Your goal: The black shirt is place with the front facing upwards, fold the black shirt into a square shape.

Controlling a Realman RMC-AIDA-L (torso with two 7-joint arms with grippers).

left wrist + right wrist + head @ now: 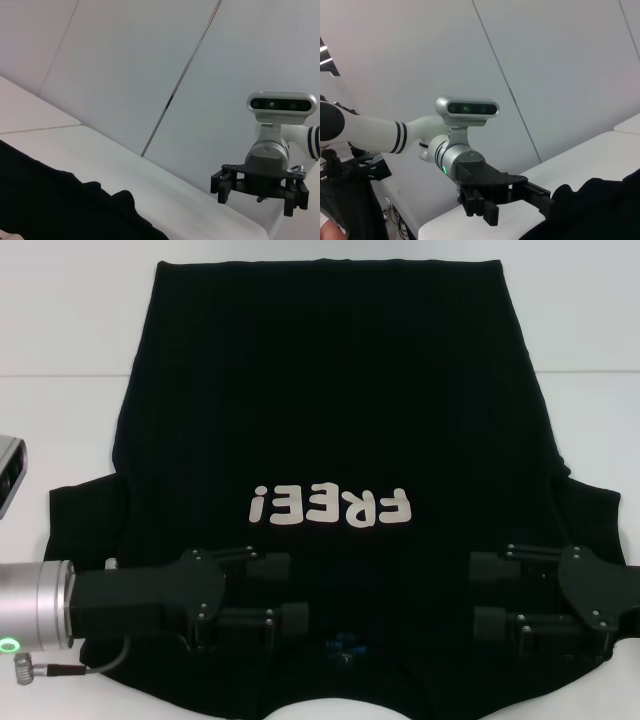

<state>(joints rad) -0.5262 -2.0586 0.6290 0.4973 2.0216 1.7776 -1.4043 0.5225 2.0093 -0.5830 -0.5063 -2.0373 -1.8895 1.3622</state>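
The black shirt (330, 410) lies flat on the white table (60, 330), front up, its pale "FREE!" letters (330, 507) reading upside down from the head view. A small blue neck label (335, 645) shows at the near edge. My left gripper (295, 592) hovers open over the shirt's near left shoulder, fingers pointing inward. My right gripper (475, 594) hovers open over the near right shoulder, facing it. The left wrist view shows the shirt (50, 210) and the right gripper (255, 200); the right wrist view shows the shirt (600, 210) and the left gripper (517, 207).
My grey left wrist camera shows at the head view's left edge. Bare white tabletop surrounds the shirt at left, right and far side. Plain white wall panels (125, 60) stand behind the table.
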